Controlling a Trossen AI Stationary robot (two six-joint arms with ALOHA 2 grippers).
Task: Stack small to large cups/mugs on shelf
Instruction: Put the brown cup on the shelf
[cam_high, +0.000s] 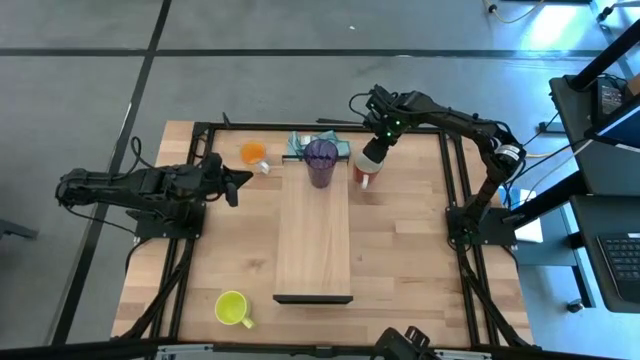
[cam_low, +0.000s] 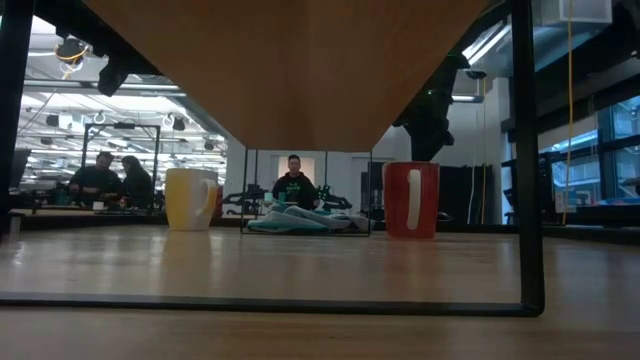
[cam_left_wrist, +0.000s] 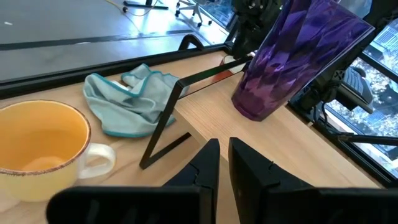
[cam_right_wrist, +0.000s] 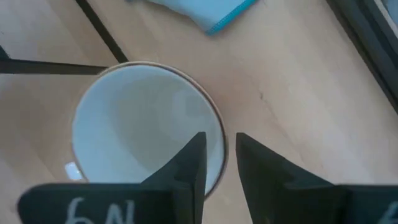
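Right wrist view, right hand (cam_right_wrist: 217, 165) part open above glossy red mug's (cam_right_wrist: 140, 127) round white rim, left hand (cam_left_wrist: 222, 168) narrow, empty.

The only marking that can be made out is handwriting in pale strokes on the dark body of the right gripper (cam_right_wrist: 214, 163), seen in the right wrist view at the lower edge. It shows two characters that look like "6N", or "N9" if read the other way up; which way it is meant to be read cannot be told. No print, brand or number can be read on the red mug (cam_right_wrist: 146, 130) below it, nor on anything else on the table in the other views.
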